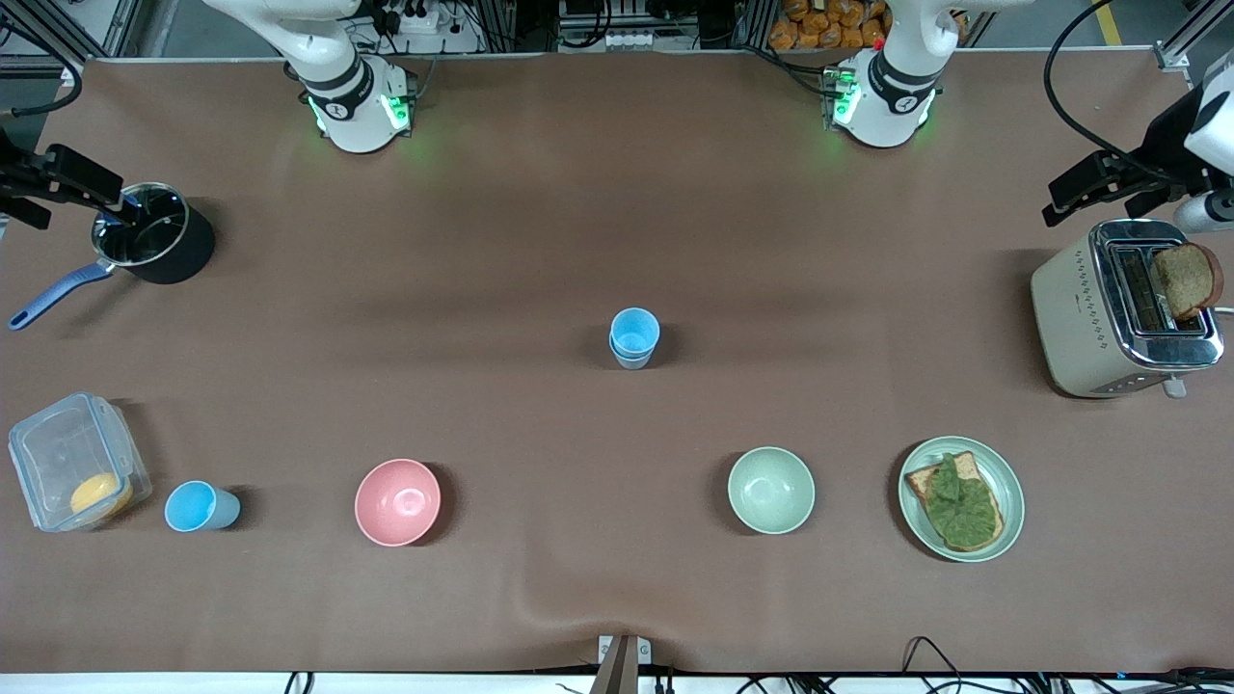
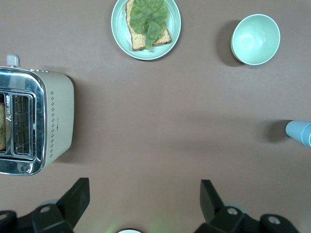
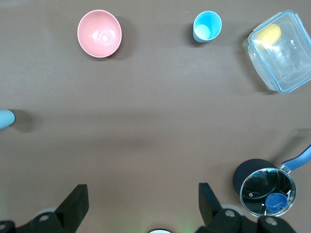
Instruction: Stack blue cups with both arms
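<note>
Two blue cups [image 1: 634,337] stand nested in one stack at the table's middle; the stack shows at the edge of the left wrist view [image 2: 299,132] and of the right wrist view [image 3: 6,119]. A third blue cup [image 1: 200,507] stands alone beside the clear box, toward the right arm's end; it has a white patch inside [image 3: 207,26]. My left gripper [image 1: 1080,188] hangs high over the table by the toaster, open and empty [image 2: 144,194]. My right gripper [image 1: 67,188] hangs high by the saucepan, open and empty [image 3: 143,194].
A pink bowl [image 1: 397,501] and a pale green bowl [image 1: 770,490] sit nearer the front camera. A plate with toast and lettuce [image 1: 1007,525], a toaster with bread [image 1: 1109,323], a black saucepan [image 1: 159,246] and a clear lidded box [image 1: 67,467] ring the table.
</note>
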### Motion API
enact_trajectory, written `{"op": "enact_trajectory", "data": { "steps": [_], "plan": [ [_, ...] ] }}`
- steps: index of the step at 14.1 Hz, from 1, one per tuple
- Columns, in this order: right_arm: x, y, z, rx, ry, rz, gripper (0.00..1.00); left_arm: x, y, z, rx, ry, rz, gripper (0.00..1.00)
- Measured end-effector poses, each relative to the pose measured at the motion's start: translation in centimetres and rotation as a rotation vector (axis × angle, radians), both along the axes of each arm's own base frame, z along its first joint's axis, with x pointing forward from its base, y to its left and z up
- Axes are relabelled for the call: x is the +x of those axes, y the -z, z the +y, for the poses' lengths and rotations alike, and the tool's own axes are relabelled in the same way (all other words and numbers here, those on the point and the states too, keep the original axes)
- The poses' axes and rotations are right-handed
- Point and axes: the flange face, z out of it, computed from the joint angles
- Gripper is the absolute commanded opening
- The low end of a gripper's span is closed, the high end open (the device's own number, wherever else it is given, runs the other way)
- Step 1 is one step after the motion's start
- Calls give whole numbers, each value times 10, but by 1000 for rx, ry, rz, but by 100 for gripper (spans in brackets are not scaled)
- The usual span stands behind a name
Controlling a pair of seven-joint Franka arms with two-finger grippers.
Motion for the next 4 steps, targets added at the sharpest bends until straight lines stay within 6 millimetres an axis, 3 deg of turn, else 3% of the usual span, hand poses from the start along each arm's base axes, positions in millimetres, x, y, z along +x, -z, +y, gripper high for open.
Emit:
{"op": "enact_trajectory", "data": {
  "steps": [4],
  "plan": [
    [0,0,-1,0,3,3,100,1,1,-1,0,2,2,100]
  ]
}}
